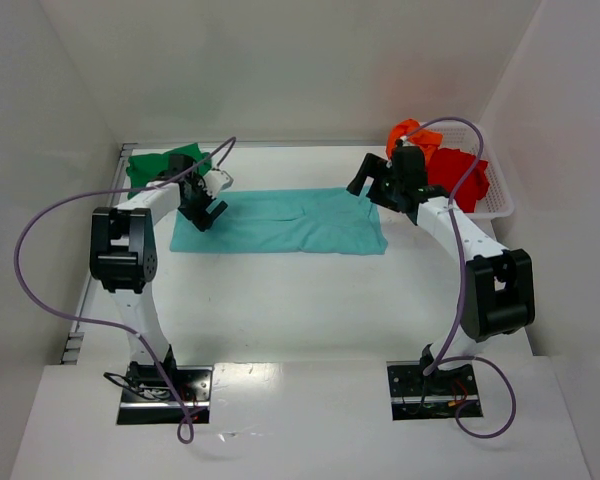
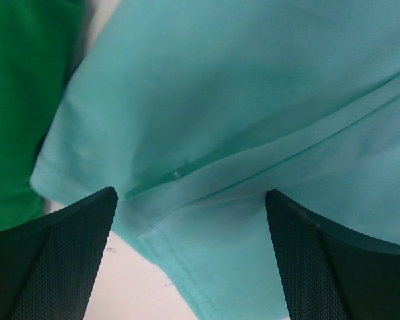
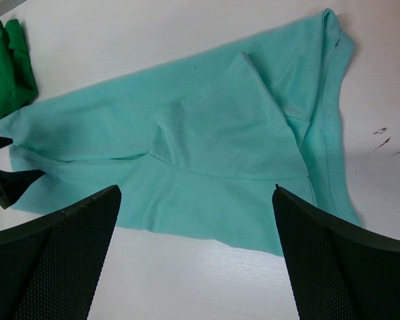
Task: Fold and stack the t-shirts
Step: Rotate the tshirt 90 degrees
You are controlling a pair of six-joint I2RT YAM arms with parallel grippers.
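Note:
A light teal t-shirt (image 1: 280,222) lies folded lengthwise into a long strip across the middle of the table, one sleeve turned over its top (image 3: 213,127). My left gripper (image 1: 205,215) hangs open over the strip's left end, its jaws wide on either side of the hem (image 2: 190,260). Above the right end, my right gripper (image 1: 365,180) is open too and holds nothing (image 3: 197,260). A dark green t-shirt (image 1: 165,165) lies bunched at the back left, beside the teal one (image 2: 13,100). Orange (image 1: 408,132) and red (image 1: 455,175) t-shirts sit in the basket.
The white mesh basket (image 1: 495,200) stands at the back right against the side wall. White walls close in the table on the left, back and right. Purple cables loop from both arms. Bare tabletop (image 1: 300,300) lies between the teal shirt and the arm bases.

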